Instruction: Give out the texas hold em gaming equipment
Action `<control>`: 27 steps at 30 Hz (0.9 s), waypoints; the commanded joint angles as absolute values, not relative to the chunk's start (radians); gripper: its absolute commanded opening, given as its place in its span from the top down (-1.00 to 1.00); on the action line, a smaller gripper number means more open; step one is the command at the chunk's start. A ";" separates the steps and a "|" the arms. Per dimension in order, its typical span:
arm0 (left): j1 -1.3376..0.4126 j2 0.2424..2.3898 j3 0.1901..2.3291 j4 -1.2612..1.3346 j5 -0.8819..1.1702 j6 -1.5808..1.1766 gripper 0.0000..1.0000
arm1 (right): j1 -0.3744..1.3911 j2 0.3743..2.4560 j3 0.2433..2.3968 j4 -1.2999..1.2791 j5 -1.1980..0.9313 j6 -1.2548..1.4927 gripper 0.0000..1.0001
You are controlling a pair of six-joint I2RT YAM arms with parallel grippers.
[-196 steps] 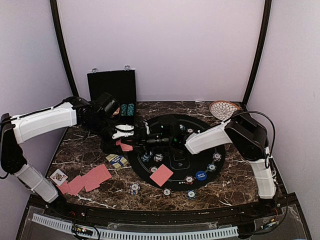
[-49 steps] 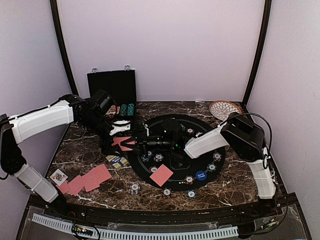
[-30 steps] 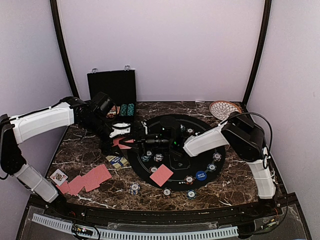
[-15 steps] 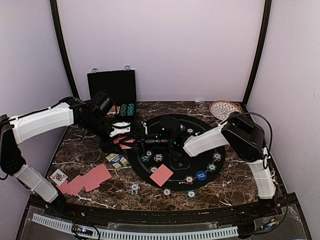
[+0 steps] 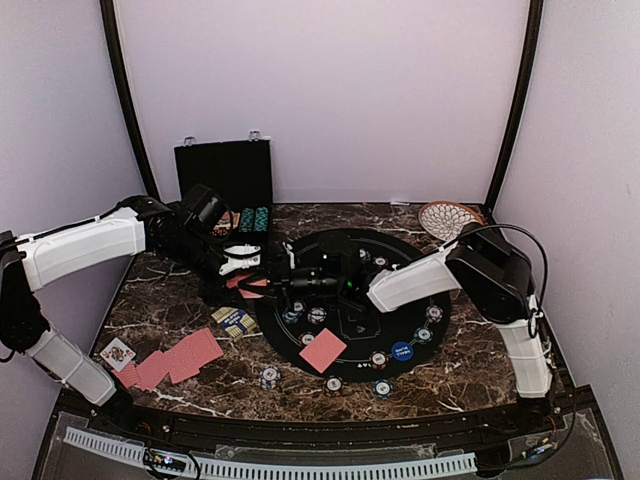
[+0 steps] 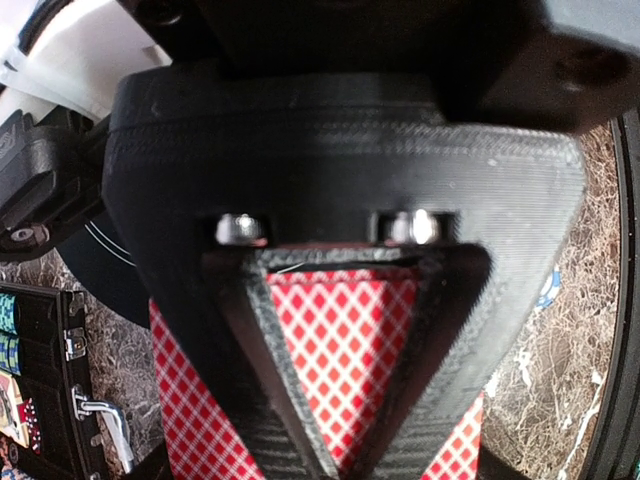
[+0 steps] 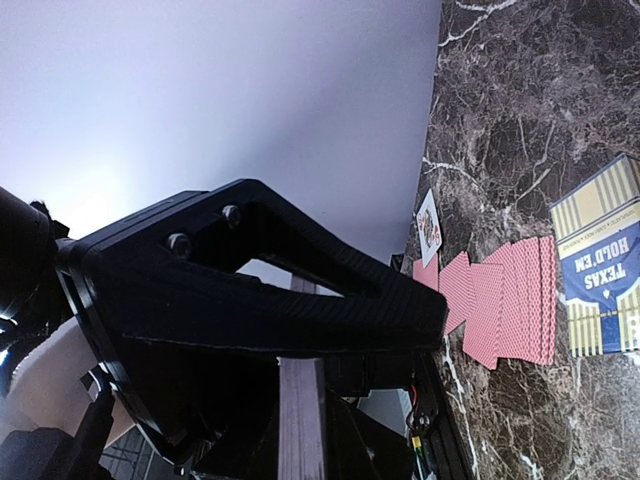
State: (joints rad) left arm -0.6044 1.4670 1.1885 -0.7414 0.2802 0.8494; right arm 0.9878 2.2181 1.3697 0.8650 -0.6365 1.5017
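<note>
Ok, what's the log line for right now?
left pincer: part-open around red-backed cards | right pincer: beside it, grip unclear | black mat: single card lying red-side up

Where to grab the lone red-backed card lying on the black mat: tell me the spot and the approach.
Take the red-backed card by its near corner, the one pointing at the arm bases. It lies flat, face down on the black mat, turned diamond-wise, so a straight-down pinch finds no thickness. Probably best to come low from the near side and lever that corner up.
</note>
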 commanded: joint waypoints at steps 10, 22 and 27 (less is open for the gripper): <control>-0.607 1.409 1.176 -0.745 0.315 0.852 0.21 | 0.985 2.158 1.376 0.710 -0.603 1.412 0.53; -0.607 1.412 1.155 -0.739 0.307 0.857 0.20 | 0.971 2.137 1.390 0.670 -0.599 1.411 0.32; -0.609 1.415 1.151 -0.736 0.301 0.859 0.20 | 0.967 2.132 1.410 0.635 -0.605 1.399 0.30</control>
